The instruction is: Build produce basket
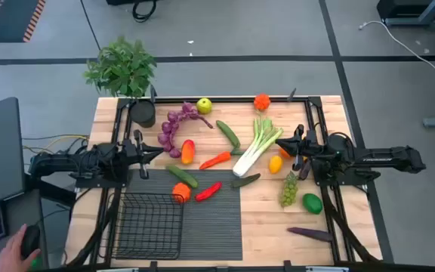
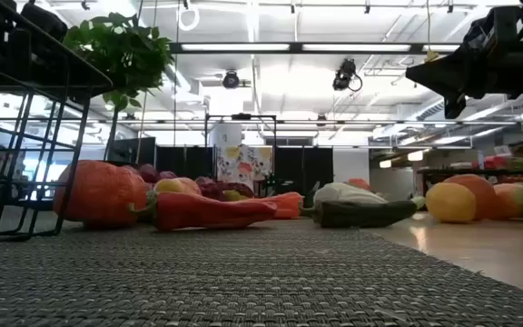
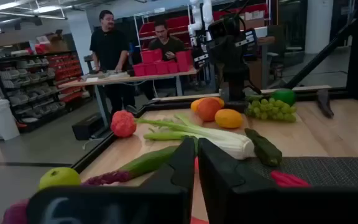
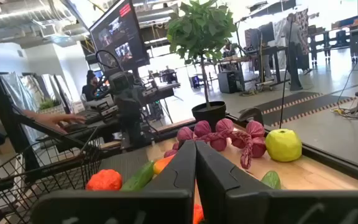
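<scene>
Basket (image 1: 148, 225) sits empty, produce spread over the worktop (image 1: 353, 227); left gripper (image 1: 157, 152) and right gripper (image 1: 279, 143) hover, fingers closed on nothing; either should open wide before descending squarely over one piece.

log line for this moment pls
left gripper: shut, empty | right gripper: shut, empty | basket: empty | produce: on table

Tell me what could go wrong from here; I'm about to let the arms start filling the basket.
1. The basket holds nothing yet and an orange piece rests at its corner, so a reach there may nudge the basket.
2. The leek, cucumbers and peppers lie close together; a grab could drag a neighbour.
3. The eggplant lies near the table edge and might get pushed off.
</scene>
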Controlling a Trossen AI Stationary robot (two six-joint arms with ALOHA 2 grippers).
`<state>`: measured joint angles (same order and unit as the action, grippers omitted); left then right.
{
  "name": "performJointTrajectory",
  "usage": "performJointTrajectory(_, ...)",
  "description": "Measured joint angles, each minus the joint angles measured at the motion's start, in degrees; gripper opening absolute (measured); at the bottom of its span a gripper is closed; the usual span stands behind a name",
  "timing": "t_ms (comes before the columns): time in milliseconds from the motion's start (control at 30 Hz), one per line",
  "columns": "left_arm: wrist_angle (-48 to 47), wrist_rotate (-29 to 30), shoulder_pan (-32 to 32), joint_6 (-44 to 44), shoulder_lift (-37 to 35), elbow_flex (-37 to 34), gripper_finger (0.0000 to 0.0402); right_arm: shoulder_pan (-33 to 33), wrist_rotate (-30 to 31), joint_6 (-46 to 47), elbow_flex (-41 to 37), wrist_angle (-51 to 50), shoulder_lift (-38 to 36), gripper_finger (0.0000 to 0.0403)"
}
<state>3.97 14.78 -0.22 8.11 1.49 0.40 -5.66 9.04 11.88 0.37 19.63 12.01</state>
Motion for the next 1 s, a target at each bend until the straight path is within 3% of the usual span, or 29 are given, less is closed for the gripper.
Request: performJointTrajectory(1000, 0.00, 0.00, 0.00, 0.01, 0.00, 0.01, 0.0029, 0.01, 0.00, 0.00, 0.01, -0.01, -0.02, 0.0016)
